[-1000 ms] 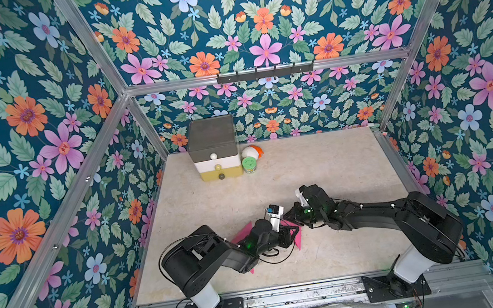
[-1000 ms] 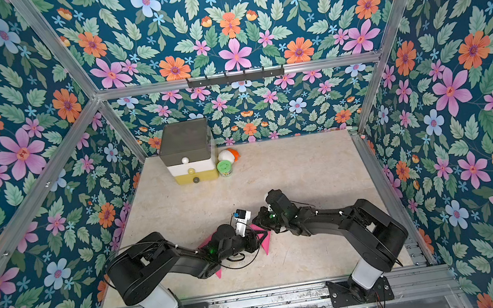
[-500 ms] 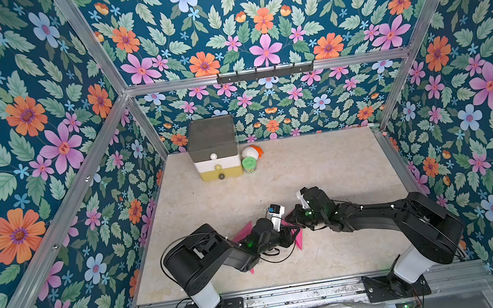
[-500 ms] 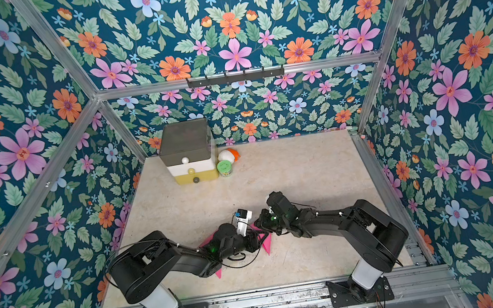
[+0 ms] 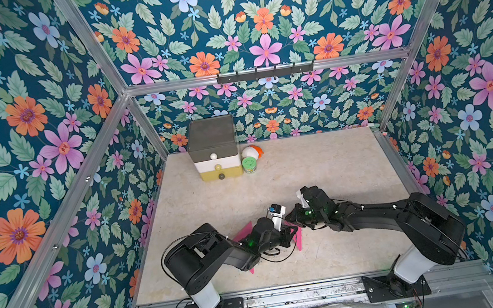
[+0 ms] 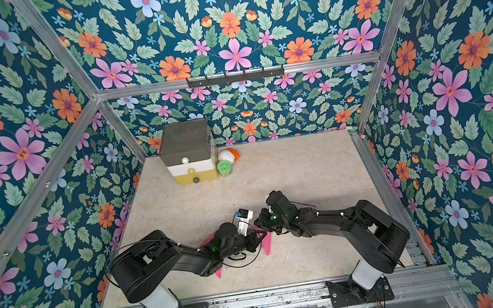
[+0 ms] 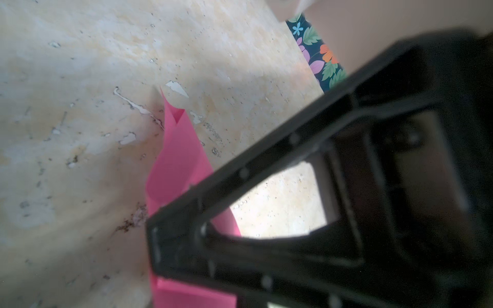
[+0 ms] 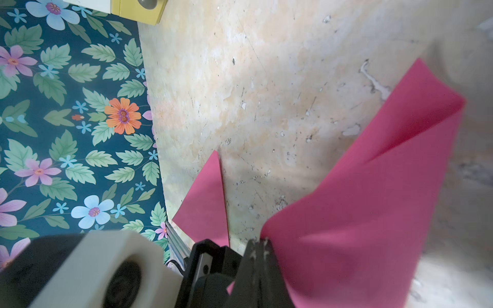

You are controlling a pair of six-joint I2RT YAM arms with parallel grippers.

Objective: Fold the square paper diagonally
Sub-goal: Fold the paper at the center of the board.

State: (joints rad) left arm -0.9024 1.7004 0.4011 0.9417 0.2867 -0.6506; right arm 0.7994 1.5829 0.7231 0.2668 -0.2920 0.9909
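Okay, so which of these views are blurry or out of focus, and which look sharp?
Left wrist view: the left gripper up close is badly blurred, the pink paper behind it fairly sharp. Right wrist view: the white camera housing and the paper's nearest part are soft, the floral wall crisp. Both top views: sharp, evenly lit, no strong glare.

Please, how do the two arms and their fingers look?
Both the left arm and right arm are black, with chunky rounded joints on white bases. Thin black cables loop out. The left wrist carries a white camera. The fingers are black open triangular frames.
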